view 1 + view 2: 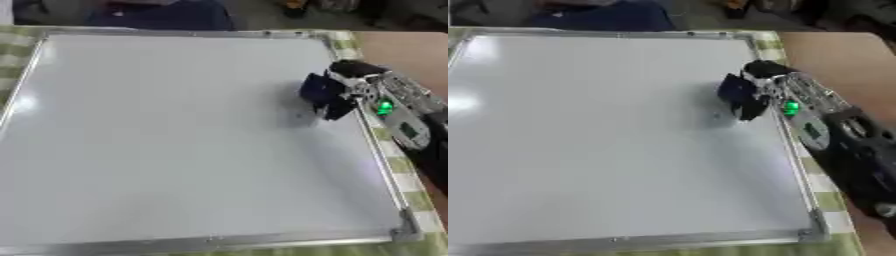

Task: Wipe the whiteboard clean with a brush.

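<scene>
Wiping now: my right hand [350,87] has its fingers curled round the dark brush [322,95], pressed near the whiteboard [175,140]'s right edge, upper right of frame. Board looks bare; next I'd judge a sweep leftward, keeping the brush flat.

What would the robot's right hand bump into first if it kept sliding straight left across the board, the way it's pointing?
Probably nothing: the right hand, curled round a dark brush, points left over bare whiteboard. The way looks free as far as the board's left frame, though height above the surface is unclear.
</scene>
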